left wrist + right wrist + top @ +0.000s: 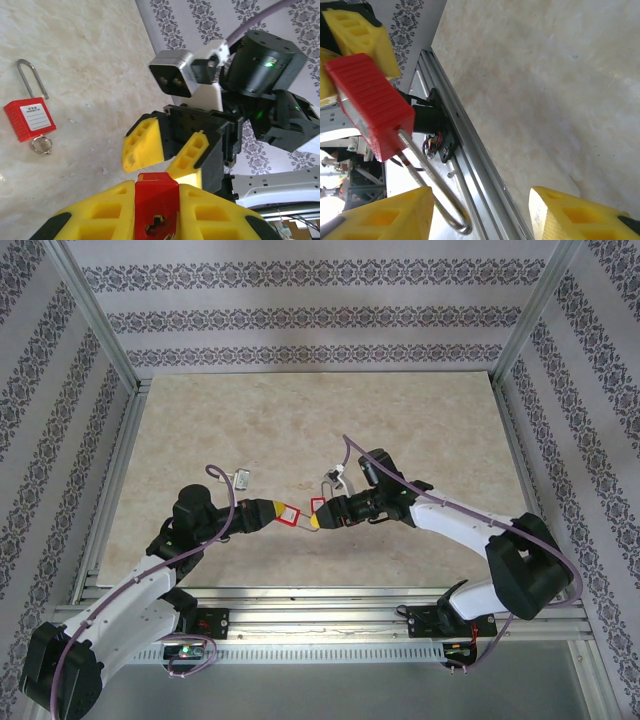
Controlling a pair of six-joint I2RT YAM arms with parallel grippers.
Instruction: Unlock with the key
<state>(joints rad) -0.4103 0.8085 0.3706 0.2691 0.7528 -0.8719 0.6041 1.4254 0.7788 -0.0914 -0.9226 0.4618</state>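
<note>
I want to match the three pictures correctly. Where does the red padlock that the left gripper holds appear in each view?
Top external: the held padlock is just left of centre, above the table.
Left wrist: held padlock at bottom centre, its keyhole facing the camera.
Right wrist: held padlock at upper left, its shackle running down to the bottom edge.
Shared landmark: the left gripper's yellow fingers, clamped on its body.

Can't read the label (36,116) on the loose padlock (22,127) (way too tiny). Can't make out any key on the ring (42,145) below it either. Can't see the bottom of the held padlock (155,202) in the left wrist view, chopped by the frame edge, nor its sides behind the left gripper's fingers (105,212). From the top, getting just part of the loose one beside the right gripper (318,519).
</note>
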